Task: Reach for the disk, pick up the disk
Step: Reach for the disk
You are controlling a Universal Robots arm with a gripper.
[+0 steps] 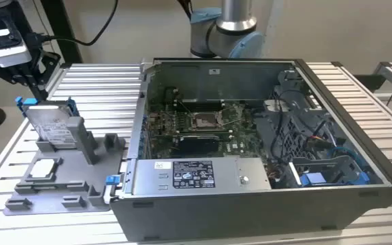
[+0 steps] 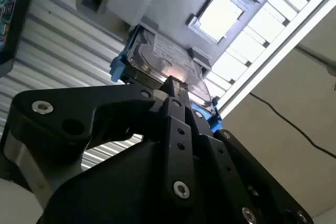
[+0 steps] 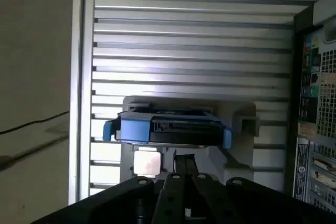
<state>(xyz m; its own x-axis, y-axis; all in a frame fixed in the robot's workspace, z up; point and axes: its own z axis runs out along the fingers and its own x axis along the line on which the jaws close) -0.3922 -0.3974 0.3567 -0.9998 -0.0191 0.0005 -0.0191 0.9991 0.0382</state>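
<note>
On a grey holder [image 1: 67,190] at the exterior view's left, the disk [image 1: 51,125] stands on edge, leaning back a little, with its labelled face toward the camera. Its blue bracket [image 1: 20,102] shows at both upper corners. In the first wrist view the disk [image 3: 173,129] is seen edge-on, with the bracket [image 3: 134,128] wrapped round its ends.

Just above the disk's top edge hangs the claw [image 1: 34,81], with no gap showing between them in the exterior view. In the first wrist view the claw [image 3: 185,157] has its 2 fingers drawn together and nothing between them. In the second wrist view the claw [image 2: 170,83] points at the disk [image 2: 163,61].

A small white-topped square part [image 1: 43,167] lies flat in the holder, in front of the disk. The holder sits on a slatted metal desk [image 1: 100,81], just beside an open computer case [image 1: 250,209] that fills the middle of the exterior view.
</note>
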